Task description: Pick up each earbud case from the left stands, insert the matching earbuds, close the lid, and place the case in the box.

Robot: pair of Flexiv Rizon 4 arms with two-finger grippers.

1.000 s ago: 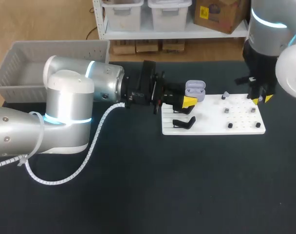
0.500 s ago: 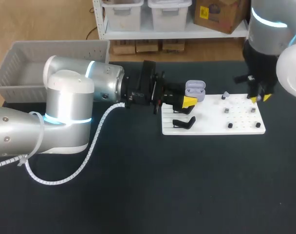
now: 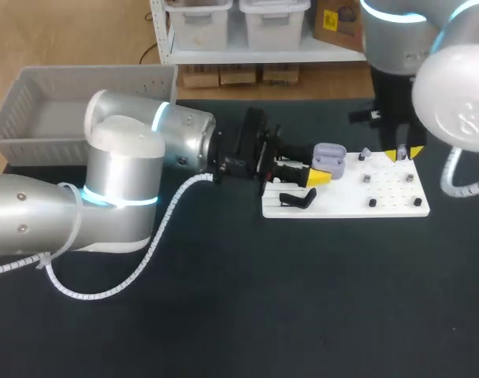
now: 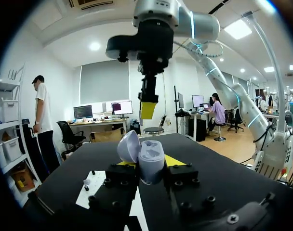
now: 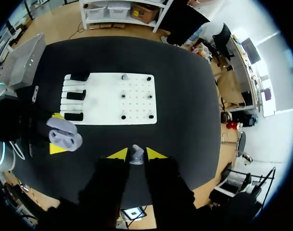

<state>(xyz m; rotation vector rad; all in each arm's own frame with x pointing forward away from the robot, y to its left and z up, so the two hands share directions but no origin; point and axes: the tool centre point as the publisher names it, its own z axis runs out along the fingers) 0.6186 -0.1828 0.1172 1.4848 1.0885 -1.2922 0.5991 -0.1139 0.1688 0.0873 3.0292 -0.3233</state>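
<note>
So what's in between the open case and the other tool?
In the head view, one small earbud sitting on the white board lies between the open case and the right tool.

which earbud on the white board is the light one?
The earbud at the far edge of the board, nearest the open case; the others are dark.

- The left arm (image 3: 184, 142) lies across the desk (image 3: 263, 299) on the left side of the white board (image 3: 346, 206). Its gripper (image 4: 151, 162), clamped on the open case (image 3: 328, 156), blocks the board's left edge.
- The right gripper (image 3: 402, 153), pinching an earbud (image 5: 135, 154), hangs by the board's far right corner.
- The desk on the board's near side lies open.
</note>
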